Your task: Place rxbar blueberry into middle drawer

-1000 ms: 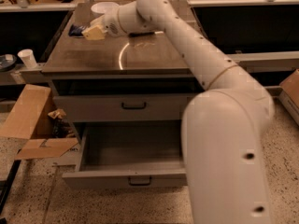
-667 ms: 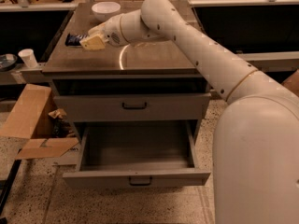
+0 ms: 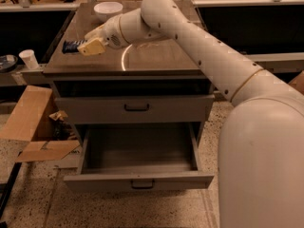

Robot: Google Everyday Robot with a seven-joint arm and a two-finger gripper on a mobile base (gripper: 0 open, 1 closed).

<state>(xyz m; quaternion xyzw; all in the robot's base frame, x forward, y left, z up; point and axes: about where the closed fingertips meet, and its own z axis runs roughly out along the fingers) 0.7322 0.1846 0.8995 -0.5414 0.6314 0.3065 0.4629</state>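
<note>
My gripper [image 3: 88, 46] is over the left front part of the brown cabinet top [image 3: 156, 56], the arm reaching in from the right. It is shut on the rxbar blueberry [image 3: 71, 46], a dark blue bar that sticks out to the left of the tan fingers [image 3: 92, 46], just above the top. The middle drawer [image 3: 95, 181] is pulled open in the cabinet, well below and in front of the gripper. Its grey tray holds nothing.
A closed grey drawer [image 3: 135, 108] with a taller front sits above the open one. A white bowl [image 3: 108, 8] stands at the back of the top. A white cup [image 3: 29, 59] stands on a ledge to the left, and cardboard [image 3: 28, 122] lies on the floor.
My gripper has moved from the back of the top toward its front left, and the blue bar has moved with it.
</note>
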